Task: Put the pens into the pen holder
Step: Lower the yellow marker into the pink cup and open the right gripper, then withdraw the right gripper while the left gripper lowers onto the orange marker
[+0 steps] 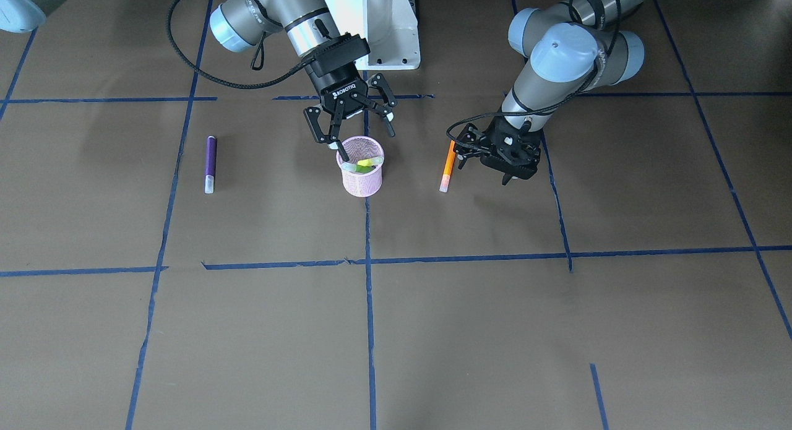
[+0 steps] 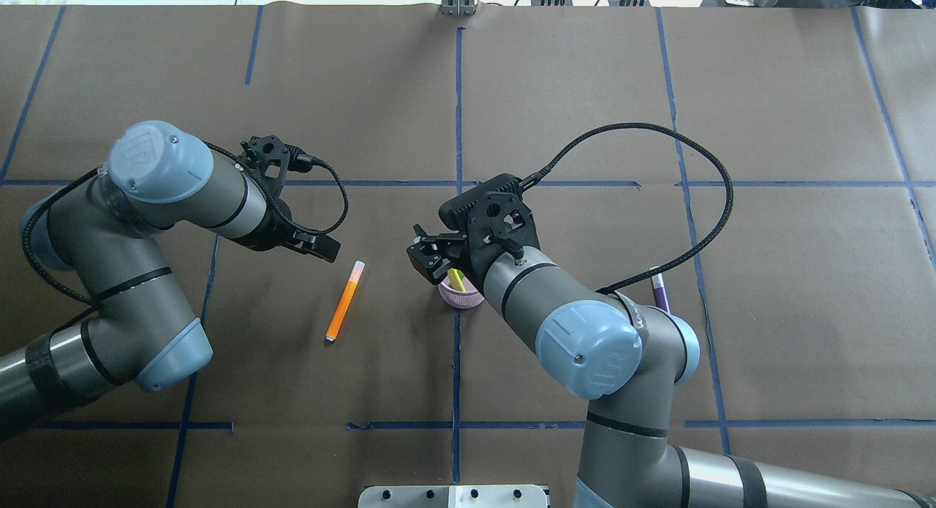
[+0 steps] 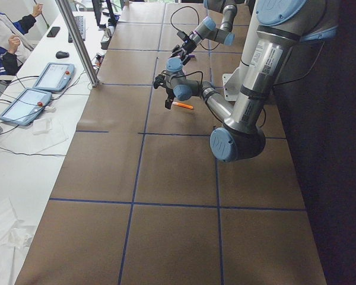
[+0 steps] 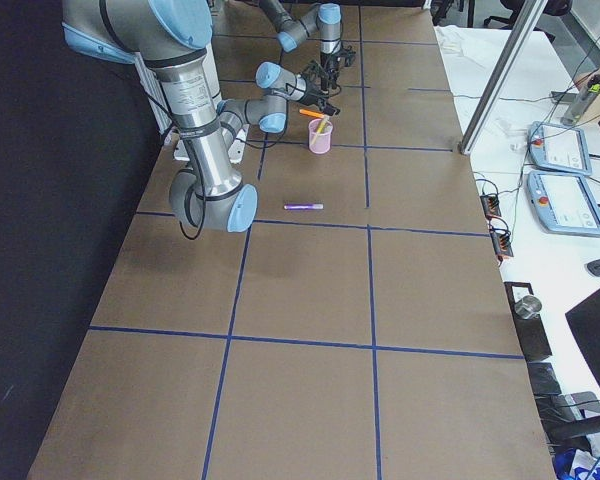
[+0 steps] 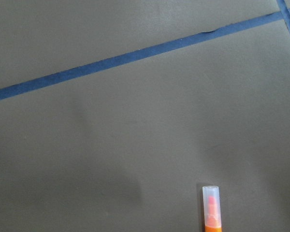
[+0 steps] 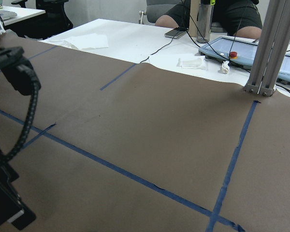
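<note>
The pink mesh pen holder (image 1: 362, 176) stands at mid-table, with the green pen (image 1: 366, 164) leaning inside it. My right gripper (image 1: 365, 139) hangs open just above the holder's rim, holding nothing. The orange pen (image 1: 447, 166) lies flat on the table; its pale cap shows in the left wrist view (image 5: 211, 205). My left gripper (image 1: 504, 170) hovers right beside the orange pen, on the side away from the holder; it is wide open. The purple pen (image 1: 210, 164) lies alone on the holder's other side. In the overhead view my right arm partly hides the holder (image 2: 461, 297).
The table is covered in brown paper with blue tape lines (image 1: 369, 257). The robot's white base (image 1: 377, 28) stands just behind the holder. Operators' tablets and a metal post (image 4: 500, 70) stand on a white desk beyond the table's edge.
</note>
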Controlling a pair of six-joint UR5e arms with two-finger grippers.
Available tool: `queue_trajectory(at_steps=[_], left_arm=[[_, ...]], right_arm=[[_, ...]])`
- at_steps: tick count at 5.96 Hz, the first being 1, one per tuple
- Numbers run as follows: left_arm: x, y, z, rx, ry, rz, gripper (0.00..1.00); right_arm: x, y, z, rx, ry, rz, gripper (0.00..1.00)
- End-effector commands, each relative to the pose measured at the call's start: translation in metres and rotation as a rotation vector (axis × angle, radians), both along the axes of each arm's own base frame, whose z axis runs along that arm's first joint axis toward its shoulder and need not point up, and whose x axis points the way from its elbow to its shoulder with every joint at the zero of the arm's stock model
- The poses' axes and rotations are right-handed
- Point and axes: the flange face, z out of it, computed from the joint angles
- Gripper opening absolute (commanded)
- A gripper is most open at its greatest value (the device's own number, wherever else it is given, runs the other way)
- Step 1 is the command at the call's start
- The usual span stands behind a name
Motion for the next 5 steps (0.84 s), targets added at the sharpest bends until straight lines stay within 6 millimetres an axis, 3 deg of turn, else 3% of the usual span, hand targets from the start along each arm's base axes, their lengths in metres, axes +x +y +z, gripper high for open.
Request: queue_trajectory(at_steps=[1,2,3,4,5], left_arm=[[0.010,0.006,-0.010,0.004,0.011,0.019,1.00],[0.016,0.010,-0.013,-0.001,0.009,0.032,1.00],[0.029,0.010,-0.033,-0.032,-0.034,0.044,1.00],[0.042,0.018,-0.038,-0.038,-0.054,0.061,1.00],[0.055,0.020,-0.031,-0.047,-0.068,0.075,1.00]], right_arm=[[0.028,-0.023,-0.005,-0.029,-0.004,-0.081,1.00],[0.050,-0.040,-0.006,-0.087,0.048,-0.112,1.00],[0.080,-0.054,0.002,-0.176,0.114,-0.161,1.00],[0.108,-0.066,0.018,-0.273,0.188,-0.189,1.00],[0.136,-0.081,0.032,-0.441,0.265,-0.188,1.00]])
